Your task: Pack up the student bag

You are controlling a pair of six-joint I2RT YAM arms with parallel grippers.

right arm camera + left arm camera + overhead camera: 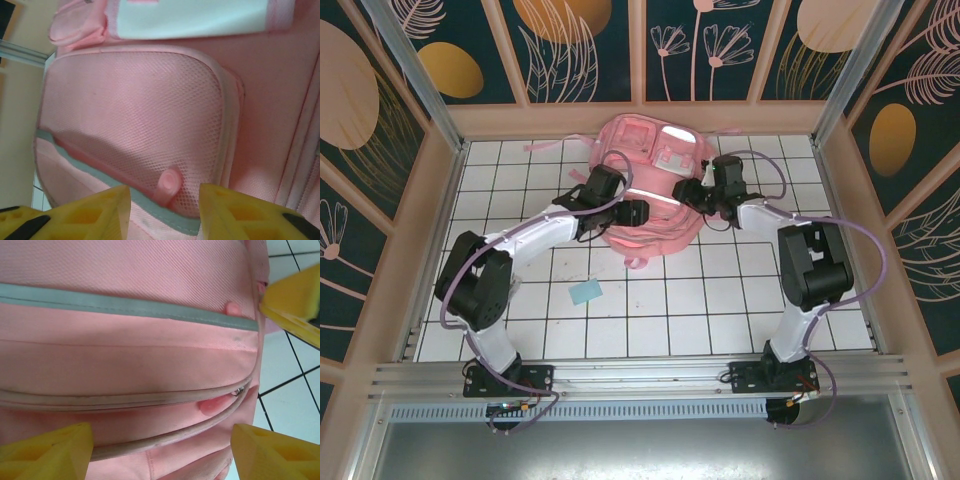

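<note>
The student bag (645,180), a large soft pink backpack, lies flat at the back middle of the tiled table. My left gripper (638,213) hovers over its near left part. In the left wrist view the left gripper (160,452) stands open, its yellow fingers (50,450) wide apart over a curved zipper (150,400) with a pink pull (215,405). My right gripper (688,193) is at the bag's right side. In the right wrist view the right gripper (165,215) is open, with a small pink pull tab (169,186) in the gap, untouched, by the mesh pocket (135,120).
A small light-blue flat piece (586,292) lies on the tiles in front of the bag. Wooden walls and metal posts close in the table on three sides. A grey strip (125,305) runs across the bag. One yellow finger (295,300) of the right gripper shows at the bag's edge.
</note>
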